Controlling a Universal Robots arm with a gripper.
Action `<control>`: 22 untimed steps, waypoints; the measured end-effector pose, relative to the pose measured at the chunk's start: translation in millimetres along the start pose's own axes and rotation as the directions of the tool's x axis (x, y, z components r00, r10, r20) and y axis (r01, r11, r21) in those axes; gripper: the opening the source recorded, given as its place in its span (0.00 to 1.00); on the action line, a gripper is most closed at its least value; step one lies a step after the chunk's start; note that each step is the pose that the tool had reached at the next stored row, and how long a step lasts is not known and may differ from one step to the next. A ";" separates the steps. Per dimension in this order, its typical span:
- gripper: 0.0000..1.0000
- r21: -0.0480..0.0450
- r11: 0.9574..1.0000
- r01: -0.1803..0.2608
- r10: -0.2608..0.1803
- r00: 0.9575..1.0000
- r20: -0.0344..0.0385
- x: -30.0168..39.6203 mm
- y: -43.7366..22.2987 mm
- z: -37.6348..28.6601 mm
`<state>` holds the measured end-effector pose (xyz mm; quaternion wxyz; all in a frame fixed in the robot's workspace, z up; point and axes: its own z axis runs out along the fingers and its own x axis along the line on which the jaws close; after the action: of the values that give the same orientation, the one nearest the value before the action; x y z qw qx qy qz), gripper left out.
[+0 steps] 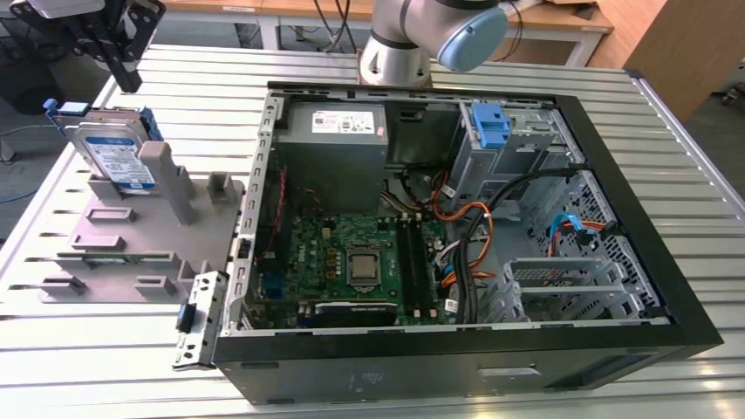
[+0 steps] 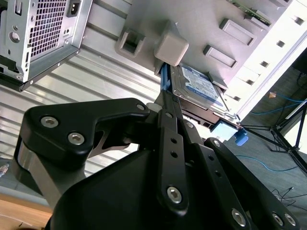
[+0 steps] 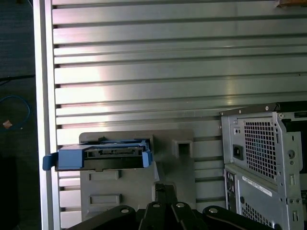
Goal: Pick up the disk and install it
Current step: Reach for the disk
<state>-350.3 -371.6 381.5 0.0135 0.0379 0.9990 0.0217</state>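
One gripper (image 1: pixel 126 78) hovering, jaws pressed together, gripping nothing.
The blue-railed disk (image 1: pixel 114 155) stands upright in the grey holder (image 1: pixel 117 240), close beneath the gripper's tips.

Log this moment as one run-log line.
stage: pick | gripper: above disk, grasp not confirmed | disk: upright in grey stand, outside the open computer case | install: not done

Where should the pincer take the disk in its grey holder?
Probably the free upper edge, pinched across the two flat faces, coming from above: the disk stands on edge, slightly leaning, its lower end in the grey holder, blue rails along the sides.
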 end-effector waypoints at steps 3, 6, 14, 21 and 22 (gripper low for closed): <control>0.11 0.000 1.000 0.000 0.000 1.000 0.000 0.6 -0.1 0.7; 0.11 0.000 1.000 0.000 0.000 1.000 0.000 2.6 0.0 2.2; 0.11 0.000 1.000 0.000 0.000 1.000 0.000 15.4 1.1 7.5; 0.11 0.000 1.000 0.000 0.000 1.000 0.000 29.9 2.0 12.6; 0.11 0.000 1.000 0.000 0.000 1.000 0.000 31.9 2.1 13.2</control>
<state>-381.6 -366.5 367.6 0.0135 0.0379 0.9990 0.0217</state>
